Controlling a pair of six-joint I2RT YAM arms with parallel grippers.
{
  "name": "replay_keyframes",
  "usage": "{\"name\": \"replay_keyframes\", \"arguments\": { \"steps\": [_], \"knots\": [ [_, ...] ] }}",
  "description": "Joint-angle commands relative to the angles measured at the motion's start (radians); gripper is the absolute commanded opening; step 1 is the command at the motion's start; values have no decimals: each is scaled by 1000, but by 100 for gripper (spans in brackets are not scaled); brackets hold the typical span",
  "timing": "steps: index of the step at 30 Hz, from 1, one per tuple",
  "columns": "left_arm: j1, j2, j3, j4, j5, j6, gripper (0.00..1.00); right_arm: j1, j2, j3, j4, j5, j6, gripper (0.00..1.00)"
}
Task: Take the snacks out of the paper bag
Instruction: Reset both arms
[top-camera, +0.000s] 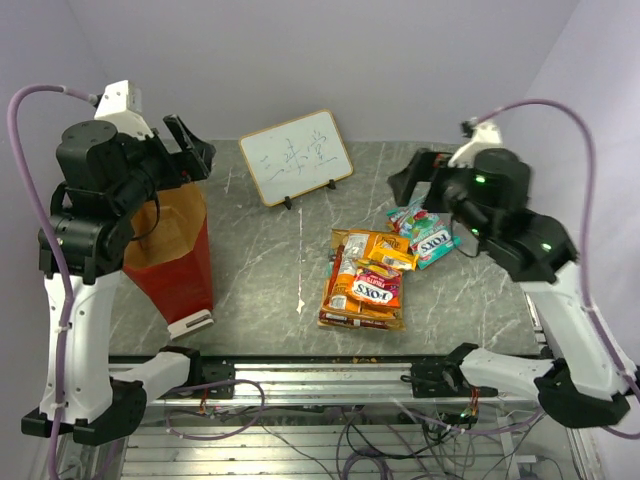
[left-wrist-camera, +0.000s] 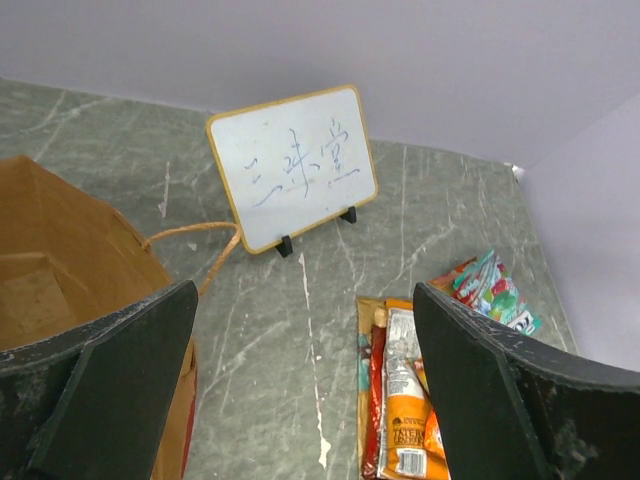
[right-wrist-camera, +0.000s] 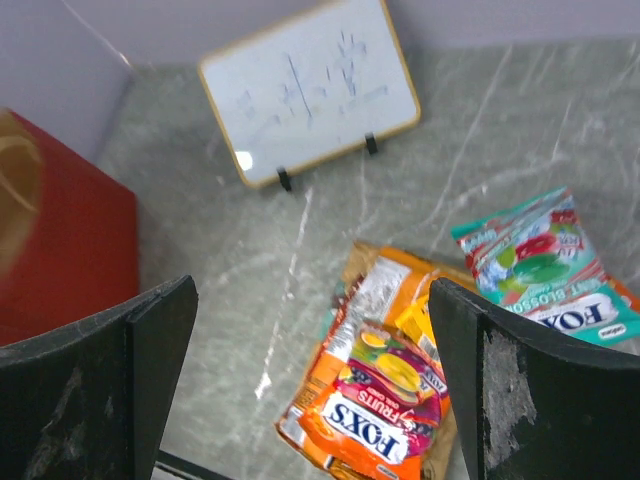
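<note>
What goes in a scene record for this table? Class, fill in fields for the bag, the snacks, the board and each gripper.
paper bag: upright at the left of the table, mouth open, red outside, brown inside
snacks: orange and red packets piled flat, outside the bag
teal packet: at the pile's right side
writing board: propped at the back, written on
left gripper: open, empty, by the bag's mouth
right gripper: open, empty, above the snacks
</note>
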Motion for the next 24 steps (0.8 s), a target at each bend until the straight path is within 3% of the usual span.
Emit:
{"name": "replay_keyframes", "arguments": {
  "steps": [1, 11, 24],
  "knots": [
    [-8, -47, 32, 76, -77, -5, 100, -3, -83, 138, -107, 69, 20, 100],
    [-8, -96, 38, 71, -155, -2, 100, -2, -83, 333, -136, 122, -28, 100],
    [-8, -100, 24, 61, -153, -22, 98, -4, -109, 248, -117, 205, -33, 100]
  ]
}}
